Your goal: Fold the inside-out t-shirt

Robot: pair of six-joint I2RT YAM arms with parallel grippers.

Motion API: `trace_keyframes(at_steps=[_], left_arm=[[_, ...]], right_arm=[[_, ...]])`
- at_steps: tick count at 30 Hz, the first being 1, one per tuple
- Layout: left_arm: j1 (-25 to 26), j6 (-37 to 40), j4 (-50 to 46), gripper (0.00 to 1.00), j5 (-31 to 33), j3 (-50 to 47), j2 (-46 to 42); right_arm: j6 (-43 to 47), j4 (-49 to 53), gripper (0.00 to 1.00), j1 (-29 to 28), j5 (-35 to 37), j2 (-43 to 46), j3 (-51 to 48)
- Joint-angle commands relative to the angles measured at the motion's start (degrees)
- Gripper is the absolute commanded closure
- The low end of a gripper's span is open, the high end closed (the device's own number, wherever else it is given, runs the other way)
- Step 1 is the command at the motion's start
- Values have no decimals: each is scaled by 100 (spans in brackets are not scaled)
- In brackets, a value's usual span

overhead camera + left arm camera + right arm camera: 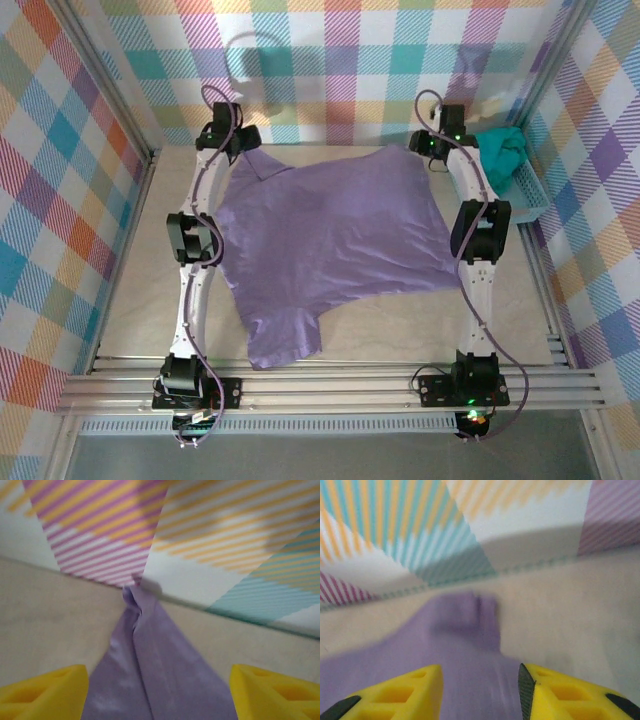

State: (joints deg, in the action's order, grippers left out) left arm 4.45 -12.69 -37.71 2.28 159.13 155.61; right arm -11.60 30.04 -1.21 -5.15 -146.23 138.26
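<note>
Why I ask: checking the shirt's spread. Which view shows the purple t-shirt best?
The top external view: the whole t-shirt lies spread out on the table. The left wrist view shows a narrow gathered strip; the right wrist view a blurred corner.

On desk (pixel 400 325), t-shirt (pixel 330 240) lies spread between my arms. My left tool (pixel 232 140) at its far-left corner, right tool (pixel 432 148) far-right. Basket (pixel 530 195) to right, garment (pixel 503 148) in it.
</note>
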Motion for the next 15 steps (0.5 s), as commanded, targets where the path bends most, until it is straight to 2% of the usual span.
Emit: trace_keyframes(at_steps=[1,4,7,9,11,15], left_arm=[[27,-534,112,24,-486,-689,-1498],[184,-1092,481,24,-486,-2628,-2676],[315,-1902,1715,24,-737,-4998,-3881],[414,-2264,2126,24,-765,-5999,-4383],[498,-2473,2128,24,-786,-6704,-4754],[791,-2559,2614,24,-1205,-8302,-5764]], right_arm=[[307,182,53,-234,129,1424,-846],[-13,-40,51,-267,248,2690,-3034],[-424,-132,47,-270,391,3830,-4869],[-717,7,46,-246,490,4422,-5782],[-955,210,45,-167,796,4932,-6557],[-1258,426,44,411,835,5900,-8043]])
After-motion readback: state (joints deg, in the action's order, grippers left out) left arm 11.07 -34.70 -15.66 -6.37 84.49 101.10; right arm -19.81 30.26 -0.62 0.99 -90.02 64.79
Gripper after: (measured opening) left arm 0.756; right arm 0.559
